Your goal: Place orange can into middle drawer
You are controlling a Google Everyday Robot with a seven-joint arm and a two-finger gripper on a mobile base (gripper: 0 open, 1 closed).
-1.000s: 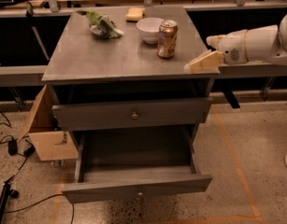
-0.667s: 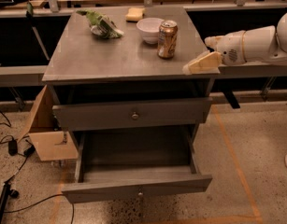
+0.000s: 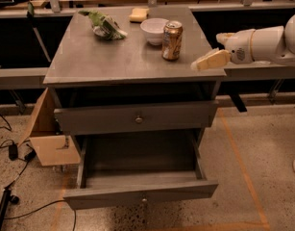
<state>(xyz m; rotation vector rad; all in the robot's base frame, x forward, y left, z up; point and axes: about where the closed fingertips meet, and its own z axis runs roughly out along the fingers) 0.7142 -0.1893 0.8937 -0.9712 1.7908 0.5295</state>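
The orange can (image 3: 172, 40) stands upright on the grey cabinet top (image 3: 108, 57), toward the front right, just in front of a white bowl (image 3: 154, 30). The middle drawer (image 3: 140, 194) is pulled wide open below, and its inside looks bare. The like grey drawer (image 3: 137, 117) above it is only slightly out. My gripper (image 3: 208, 61), with pale cream fingers, reaches in from the right on a white arm. It hovers at the cabinet top's right edge, a short way right of the can and a little nearer. It holds nothing.
A green and white crumpled bag (image 3: 106, 25) and a yellow sponge (image 3: 139, 15) lie at the back of the top. A cardboard box (image 3: 48, 136) leans at the cabinet's left. Cables (image 3: 12, 153) lie on the floor at left.
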